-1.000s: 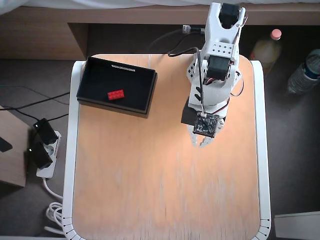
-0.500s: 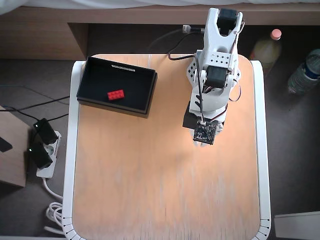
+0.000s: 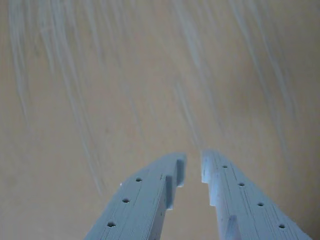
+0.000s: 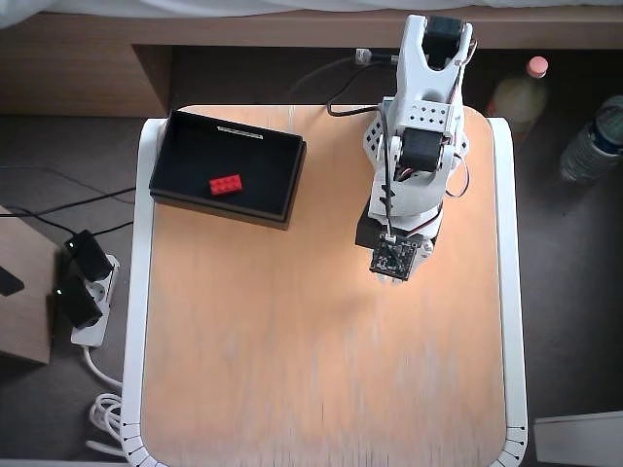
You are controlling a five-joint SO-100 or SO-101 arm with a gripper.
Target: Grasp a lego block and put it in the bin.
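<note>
The lego block already lies inside the bin, on the dark floor a little below the middle, apart from every wall, so by the look of things the task's placing is done and no other brick shows on the counter. In the overhead view the block's long axis runs roughly left to right with a slight tilt, its right end a touch higher, at an angle to the bin's own long side; the bin sits at the counter's upper left corner, its pale strip along the far edge. The gripper hangs over bare wood near the arm's base, well apart from the bin, which lies up and to the left of it in that view. In the wrist view the gripper shows two pale fingers nearly together, with only a narrow slit between the tips and nothing held there; the picture is soft, so whether the tips quite touch farther down I cannot say. Under them is only streaked wood, no brick. If another pick were wanted, the arm would have to swing left and outward toward the bin's corner. No brand, label or legible writing can be made out anywhere, and the bottles on the floor at the right are too small to read.
</note>
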